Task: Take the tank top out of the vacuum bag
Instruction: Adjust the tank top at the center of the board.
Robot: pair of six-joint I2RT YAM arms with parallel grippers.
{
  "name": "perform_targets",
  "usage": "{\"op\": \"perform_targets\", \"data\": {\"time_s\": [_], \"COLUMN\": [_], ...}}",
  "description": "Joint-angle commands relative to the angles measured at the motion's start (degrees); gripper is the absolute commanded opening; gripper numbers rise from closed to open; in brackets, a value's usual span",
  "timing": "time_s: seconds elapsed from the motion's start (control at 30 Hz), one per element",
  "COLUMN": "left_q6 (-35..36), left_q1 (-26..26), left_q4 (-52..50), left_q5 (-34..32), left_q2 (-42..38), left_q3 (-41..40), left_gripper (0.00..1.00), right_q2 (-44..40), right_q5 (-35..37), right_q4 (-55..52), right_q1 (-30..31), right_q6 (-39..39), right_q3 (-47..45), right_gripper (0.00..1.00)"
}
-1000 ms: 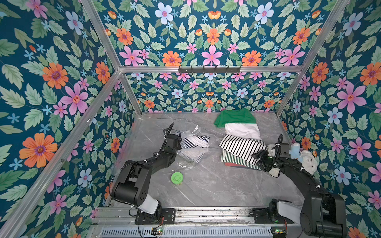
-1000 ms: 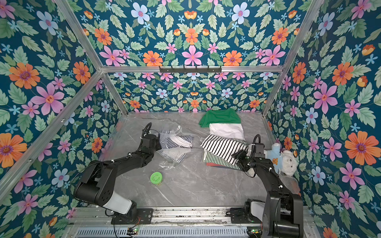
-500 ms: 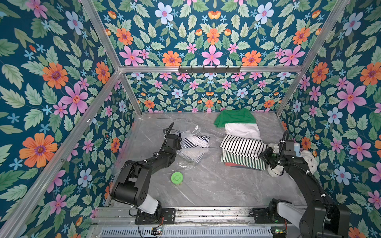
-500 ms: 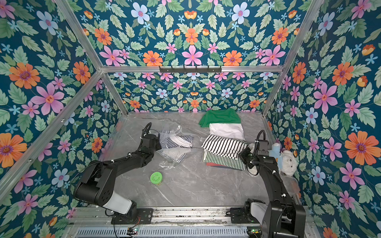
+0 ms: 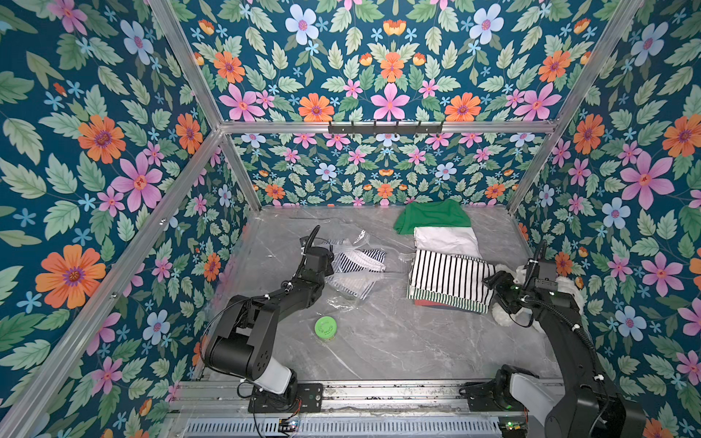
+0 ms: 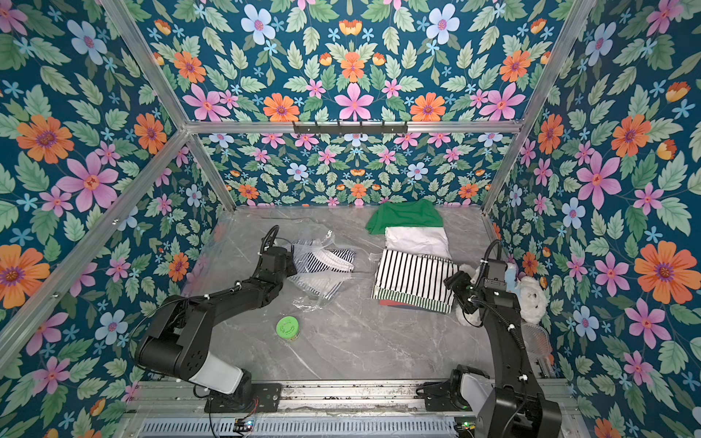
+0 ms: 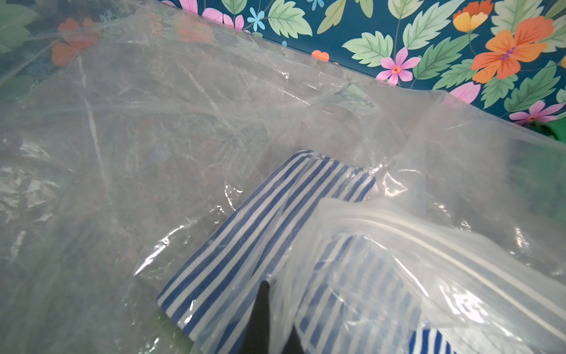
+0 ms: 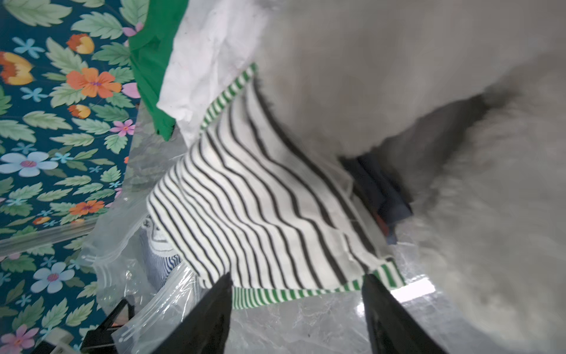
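Shows right tool [image 8: 297,277] newly reopened, empty, centre right. Shows left tool [image 5: 330,265] clamping clear crinkly vacuum bag [image 7: 153,122], blue-striped tank top [image 7: 245,239] still inside.

Vacuum bag [image 5: 343,294] [image 6: 315,294]: clear, glossy, heavily crinkled plastic, sprawled flat on the left half of the grey table [image 5: 379,341]. In the left wrist view, the vacuum bag [image 7: 153,122] has a zip-strip flap lifted and folded over.

Tank top [image 5: 362,259] [image 6: 333,259] [image 7: 245,233]: navy-and-white stripes, rumpled, lying at the bag mouth, partly veiled by plastic
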Motion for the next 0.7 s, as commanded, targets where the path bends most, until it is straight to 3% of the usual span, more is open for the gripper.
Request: {"op": "perform_targets", "data": {"time_s": [0.0, 0.23, 0.4, 0.67], "left_q6": [0.22, 0.16, 0.37, 0.42], "left_q1": [0.11, 0.02, 0.06, 0.12], "left_q4": [1.34, 1.22, 0.94, 0.86], "left_q5": [-0.92, -0.50, -1.27, -1.71], "left_q2": [-0.10, -0.18, -0.85, -0.97], "left_q3": [0.31, 0.33, -0.26, -0.62], "left_gripper": [0.00, 0.00, 0.00, 0.00], "right_q2": [1.20, 11.93, 22.39, 33.40], "right_q5": [4.75, 14.31, 26.12, 34.45], "right_q4": [-0.51, 3.55, 1.35, -1.41], "right_q1": [6.86, 28.81, 41.65, 48.23], "right_q6": [-4.28, -15.80, -27.74, -34.08], "right_q3": [3.27, 11.01, 18.28, 25.00], "right_gripper": [0.68, 0.68, 0.69, 0.67]}}
